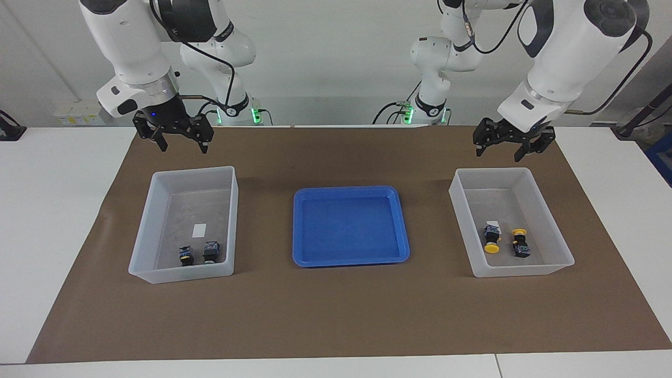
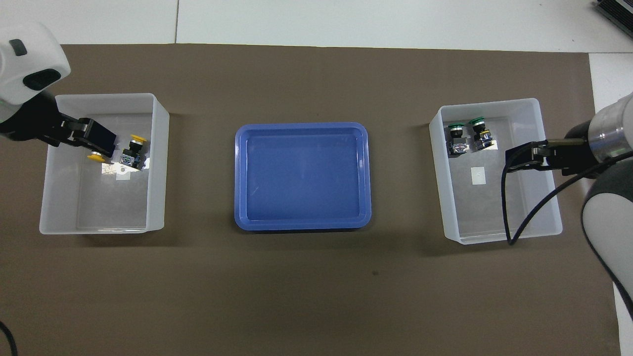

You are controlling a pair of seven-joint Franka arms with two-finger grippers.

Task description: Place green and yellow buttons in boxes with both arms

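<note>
A mat (image 1: 336, 315) covers the table (image 1: 52, 210); on it a tray (image 1: 350, 260) sits midway between two boxes; the one box (image 1: 525, 270) stands toward the left arm's end, the other box (image 1: 178, 275) toward the right arm's end; two buttons (image 1: 492, 239) lie side by side in the first box, at its end farther from the robots; two more buttons (image 1: 185, 256) lie side by side in the second, likewise at its farther end; a label (image 1: 199, 230) lies on that box's floor, nearer the robots than its buttons.
</note>
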